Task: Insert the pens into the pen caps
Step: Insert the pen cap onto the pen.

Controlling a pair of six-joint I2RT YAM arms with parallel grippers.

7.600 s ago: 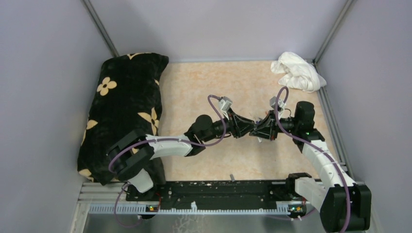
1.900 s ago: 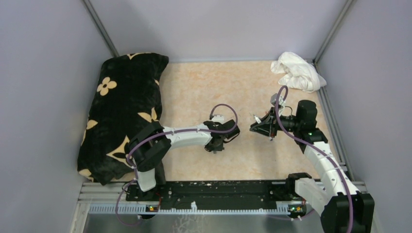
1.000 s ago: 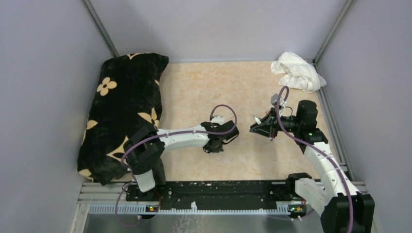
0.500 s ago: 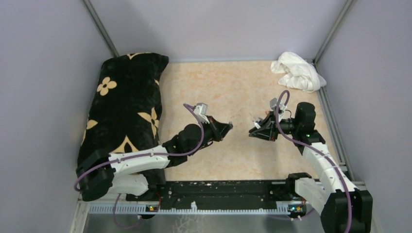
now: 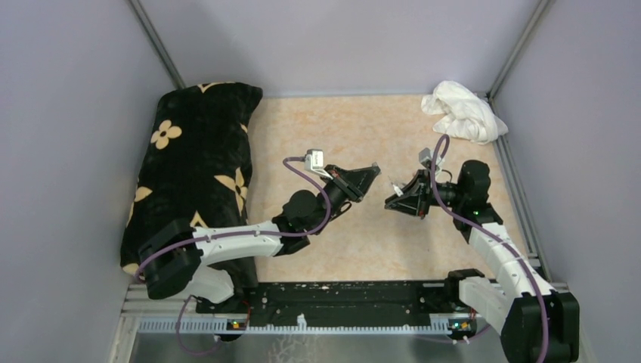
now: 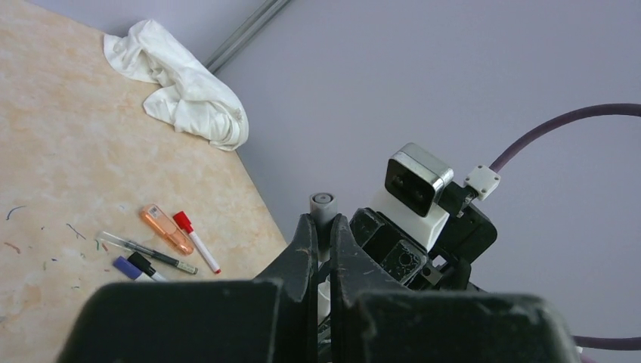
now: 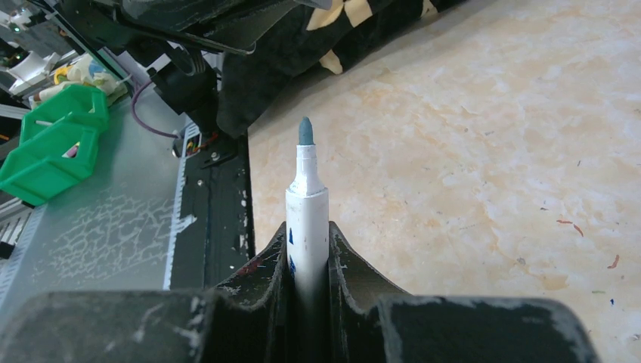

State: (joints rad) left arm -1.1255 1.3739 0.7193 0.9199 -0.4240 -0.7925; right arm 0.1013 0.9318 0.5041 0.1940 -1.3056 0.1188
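Note:
My left gripper (image 6: pixel 323 227) is shut on a short grey pen cap (image 6: pixel 323 206), which sticks up above the fingertips. My right gripper (image 7: pixel 307 231) is shut on a white pen (image 7: pixel 307 204) whose bare grey-blue tip points away from the fingers. In the top view the left gripper (image 5: pixel 372 172) and the right gripper (image 5: pixel 391 198) hang above the mat, facing each other a short gap apart. On the mat lie an orange highlighter (image 6: pixel 166 229), a red-capped pen (image 6: pixel 196 240), a thin dark pen (image 6: pixel 147 252) and a blue-capped pen (image 6: pixel 127 267).
A black pillow with cream flowers (image 5: pixel 193 166) fills the left side. A crumpled white cloth (image 5: pixel 462 112) lies in the far right corner. The black base rail (image 5: pixel 332 295) runs along the near edge. Green bins (image 7: pixel 57 144) stand beyond it.
The left arm has risen from the mat and swung its gripper up and to the right, bringing the grey cap close to the right gripper. The right gripper has barely shifted.

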